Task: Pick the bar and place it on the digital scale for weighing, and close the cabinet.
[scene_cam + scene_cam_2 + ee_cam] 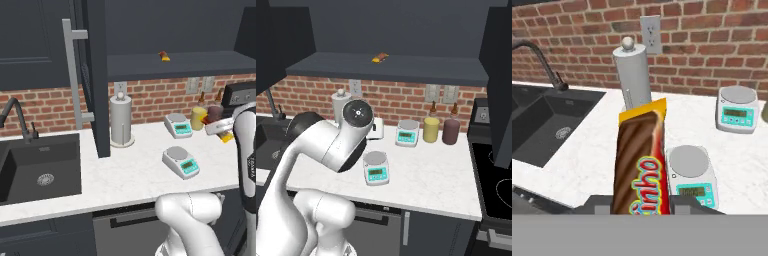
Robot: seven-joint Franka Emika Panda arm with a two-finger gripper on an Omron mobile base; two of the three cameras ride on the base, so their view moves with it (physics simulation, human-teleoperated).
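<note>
We have the bar [639,160] clamped in the tool [641,210], whose tips are closed around its middle; it stands up in the hand view and hangs in the air above the counter [125,175], over the part near its front edge. Below it, just beside its lower right, lies the digital scale [693,172] that we judge to be the target, the one nearer the front edge; a second scale [738,109] sits closer to the brick wall.

To do this step well, we should bring the bar over the middle of the round pan, lower it until it lies flat, and only then release, so it does not slide off.

The wrapper looks glossy, dark brown-red with a yellow end and printed letters. The pan is smooth silver metal, the counter pale marble. The cabinet door [97,75] is still open, with a long metal handle [75,75].
</note>
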